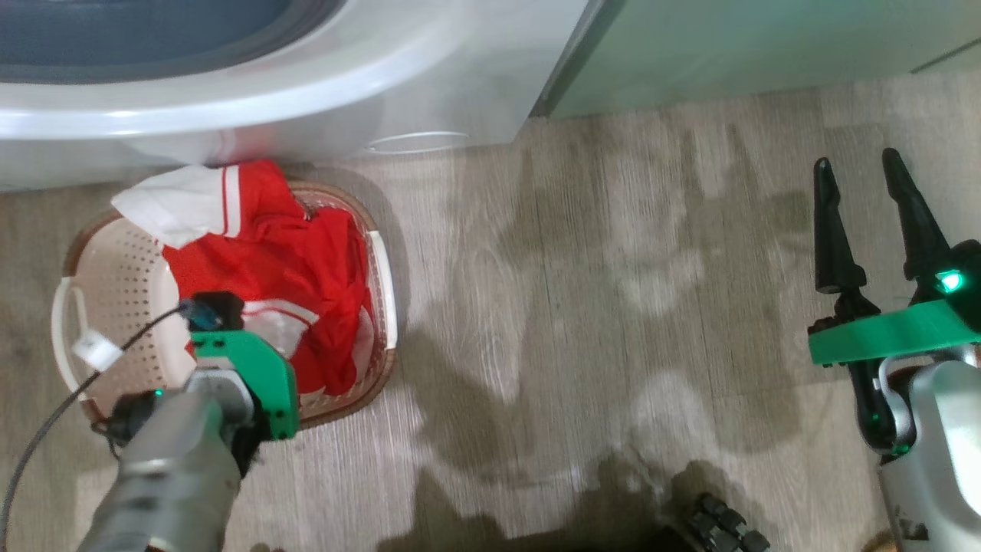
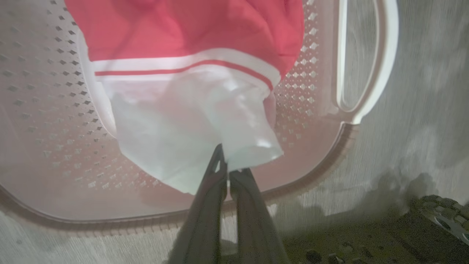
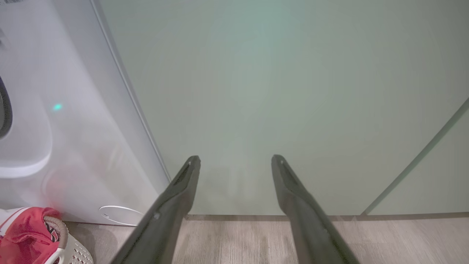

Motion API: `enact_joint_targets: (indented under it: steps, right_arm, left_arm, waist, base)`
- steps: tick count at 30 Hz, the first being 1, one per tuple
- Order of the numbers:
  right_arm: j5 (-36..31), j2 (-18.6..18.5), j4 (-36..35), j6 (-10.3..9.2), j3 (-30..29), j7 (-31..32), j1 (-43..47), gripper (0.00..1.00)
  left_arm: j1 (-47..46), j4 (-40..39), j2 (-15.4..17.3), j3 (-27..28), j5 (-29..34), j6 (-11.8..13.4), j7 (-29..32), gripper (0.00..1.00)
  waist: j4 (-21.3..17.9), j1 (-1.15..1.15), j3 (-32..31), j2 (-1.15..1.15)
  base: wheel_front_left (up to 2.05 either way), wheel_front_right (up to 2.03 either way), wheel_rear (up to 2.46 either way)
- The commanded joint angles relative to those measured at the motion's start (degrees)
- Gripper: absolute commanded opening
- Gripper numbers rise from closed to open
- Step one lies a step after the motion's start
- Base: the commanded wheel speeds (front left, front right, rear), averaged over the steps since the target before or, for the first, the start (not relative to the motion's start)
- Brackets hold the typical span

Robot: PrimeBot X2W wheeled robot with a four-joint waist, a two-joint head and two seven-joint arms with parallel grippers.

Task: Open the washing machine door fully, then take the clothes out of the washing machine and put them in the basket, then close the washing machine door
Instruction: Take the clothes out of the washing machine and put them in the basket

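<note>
Left wrist view looked down the left claw (image 2: 225, 161), whose two dark fingers were pinched together on a white corner of the clothes (image 2: 183, 110). Behind that corner the fabric turned bright red with a white stripe and hung over the perforated inside of the basket (image 2: 44, 95). One white side handle (image 2: 383, 55) sat at the upper right of the frame, with wood-look floor (image 2: 421, 128) beyond it.

Judging by this, the step in hand was putting the clothes into the basket. The next move would call for the left claw to let go so the held corner dropped inside the rim, then to lift clear without dragging cloth back out. Closing the washing machine door would remain.

The head view added what the wrist could not. The basket stood on the floor at the left of the frame, just in front of the white washing machine (image 1: 306, 100), and a white sleeve lay over the basket's upper rim towards the machine. The right claw (image 1: 856, 161) stood at the right edge, well apart, fingers spread wide and holding nothing.

The right wrist view faced a pale green cabinet (image 3: 293, 91), with the machine's side and small round hatch (image 3: 121, 214) at the lower left.
</note>
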Motion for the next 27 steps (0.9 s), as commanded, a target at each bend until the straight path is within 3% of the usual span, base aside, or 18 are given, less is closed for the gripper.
enact_joint_targets:
  steps: [1,2,3,4,15,21,27]
  right_arm:
    - [0.1,-1.0,-1.8,-0.04,0.6,-0.4,1.0,1.00]
    - [0.0,-1.0,-1.9,-0.04,0.5,-0.4,1.1,1.00]
    - [0.0,-1.0,-1.9,-0.04,0.4,-0.4,1.0,1.00]
    - [0.0,-1.1,-1.8,-0.04,0.3,-0.4,1.0,1.00]
    - [-0.1,-0.4,-1.9,-0.04,0.2,-0.4,0.1,1.00]
    - [-0.2,-0.5,-2.8,-0.04,0.7,-0.4,-1.0,1.00]
    - [-0.4,-0.5,-3.5,-0.04,0.1,-0.4,-1.7,1.00]
  left_arm:
    - [-0.3,-0.4,1.9,1.2,-0.3,0.2,-1.1,0.35]
    - [-0.6,-0.3,1.9,1.4,-0.5,0.6,-2.1,0.49]
    - [-0.8,-0.2,2.0,1.6,-0.7,0.9,-3.0,0.90]
    - [-0.9,-0.1,2.0,1.9,-1.0,1.2,-3.9,1.00]
    - [-5.8,0.3,3.7,8.2,-7.7,0.7,-13.7,1.00]
    - [-10.3,0.4,5.6,9.7,-9.8,0.4,-12.7,1.00]
    - [-13.2,0.5,6.8,10.8,-11.2,1.8,-9.5,1.00]
  waist:
    - [-0.3,0.00,0.5,0.00]
    - [-0.5,0.00,0.7,0.00]
    - [-0.6,0.00,0.8,0.00]
    - [-0.7,0.00,0.8,0.00]
    - [-1.5,0.00,1.4,0.00]
    - [-2.0,0.00,4.9,0.00]
    - [-2.7,0.00,8.6,0.00]
  base:
    - [0.00,0.00,0.00]
    - [0.00,0.00,0.00]
    - [0.00,0.00,0.00]
    - [0.00,0.00,0.00]
    - [0.00,0.00,0.00]
    - [0.00,0.00,0.00]
    - [0.00,0.00,0.00]
